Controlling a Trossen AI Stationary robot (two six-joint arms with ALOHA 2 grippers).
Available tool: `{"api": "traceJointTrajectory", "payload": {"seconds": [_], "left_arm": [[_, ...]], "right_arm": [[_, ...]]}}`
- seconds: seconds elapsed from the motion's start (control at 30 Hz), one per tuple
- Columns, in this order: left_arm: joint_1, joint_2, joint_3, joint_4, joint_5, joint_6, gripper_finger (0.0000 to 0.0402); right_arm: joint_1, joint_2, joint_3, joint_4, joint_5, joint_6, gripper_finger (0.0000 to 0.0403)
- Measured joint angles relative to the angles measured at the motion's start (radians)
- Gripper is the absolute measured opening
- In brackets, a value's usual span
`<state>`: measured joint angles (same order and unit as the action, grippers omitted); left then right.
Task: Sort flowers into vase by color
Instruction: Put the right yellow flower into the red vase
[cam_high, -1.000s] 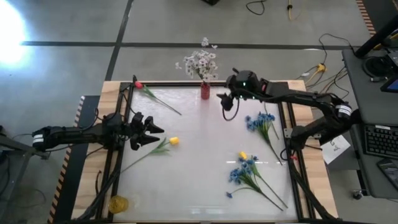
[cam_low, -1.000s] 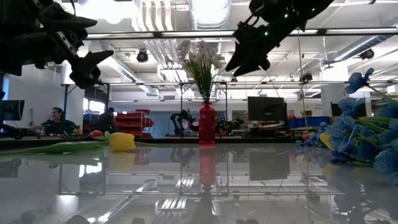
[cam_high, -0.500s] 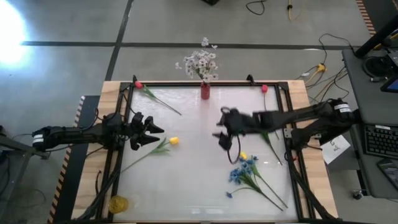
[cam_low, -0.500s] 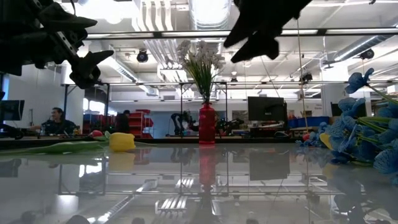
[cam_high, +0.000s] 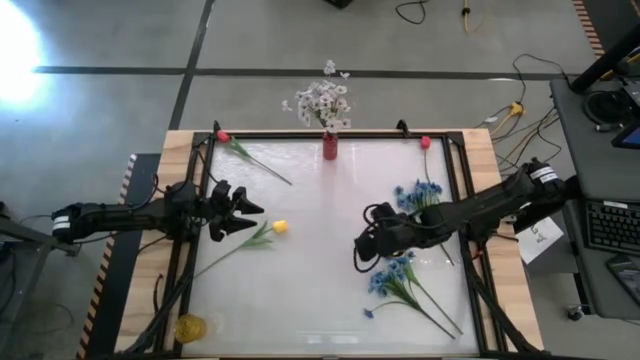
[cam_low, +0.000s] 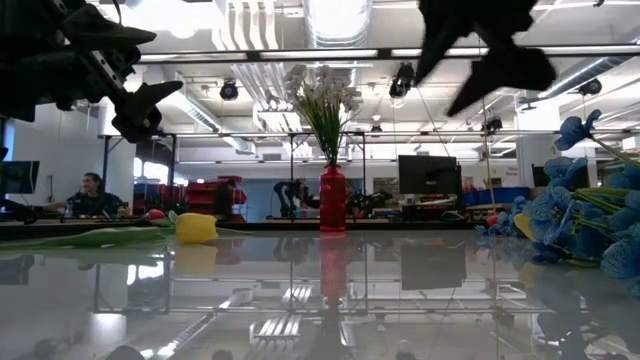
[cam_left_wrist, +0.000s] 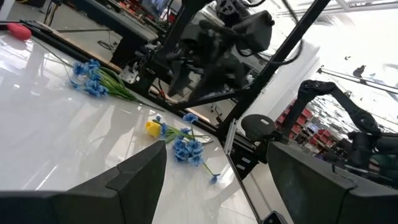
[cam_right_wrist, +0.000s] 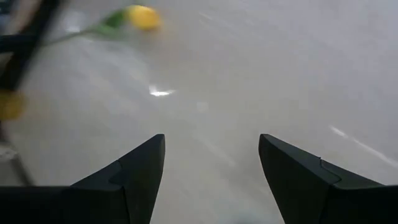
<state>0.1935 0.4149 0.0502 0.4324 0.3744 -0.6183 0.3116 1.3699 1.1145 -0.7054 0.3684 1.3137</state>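
Observation:
White blossom sprays (cam_high: 322, 100) stand in a red vase (cam_high: 329, 149) at the far edge. On the table lie a pink-red bud (cam_high: 222, 136) at the far left, another pink bud (cam_high: 425, 142) at the far right, and a yellow bud (cam_high: 280, 227) left of centre. Two blue clusters (cam_high: 415, 195) (cam_high: 392, 276) lie on the right. My right gripper (cam_high: 362, 250) hovers open beside the nearer blue cluster, with the table below it in the right wrist view (cam_right_wrist: 211, 149). My left gripper (cam_high: 250, 218) waits open just left of the yellow bud.
A yellow object (cam_high: 190, 326) sits at the near left corner. A black frame (cam_high: 462, 200) borders the glossy white table. A second yellow bud (cam_left_wrist: 153, 128) lies by the nearer blue cluster. People sit in the room beyond (cam_low: 90, 195).
My right gripper has swept from the far edge beside the red vase toward the near edge, ending above the table next to the nearer blue cluster. It stays open and holds nothing. The flowers have not moved.

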Motion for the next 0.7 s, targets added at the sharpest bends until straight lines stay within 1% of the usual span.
{"api": "traceJointTrajectory", "payload": {"seconds": [0.1, 0.17, 0.27, 0.33, 0.5, 0.6, 0.7], "left_arm": [[0.0, 0.0, 0.0, 0.0, 0.0, 0.0, 0.0269], [0.0, 0.0, 0.0, 0.0, 0.0, 0.0, 0.0269], [0.0, 0.0, 0.0, 0.0, 0.0, 0.0, 0.0269], [0.0, 0.0, 0.0, 0.0, 0.0, 0.0, 0.0269], [0.0, 0.0, 0.0, 0.0, 0.0, 0.0, 0.0269], [0.0, 0.0, 0.0, 0.0, 0.0, 0.0, 0.0269], [0.0, 0.0, 0.0, 0.002, -0.007, 0.006, 0.0269]], "right_arm": [[-0.029, -0.001, 0.036, -0.181, -0.026, 0.027, 0.0251], [-0.037, -0.001, 0.043, -0.259, -0.08, -0.063, 0.0251], [-0.009, 0.001, 0.042, -0.271, -0.211, -0.226, 0.0251], [0.032, 0.003, 0.042, -0.28, -0.261, -0.279, 0.0251], [0.142, 0.006, 0.041, -0.282, -0.261, -0.327, 0.0251], [0.191, 0.006, 0.038, -0.285, -0.239, -0.297, 0.0251], [0.232, 0.006, 0.038, -0.285, -0.237, -0.211, 0.0251]]}}
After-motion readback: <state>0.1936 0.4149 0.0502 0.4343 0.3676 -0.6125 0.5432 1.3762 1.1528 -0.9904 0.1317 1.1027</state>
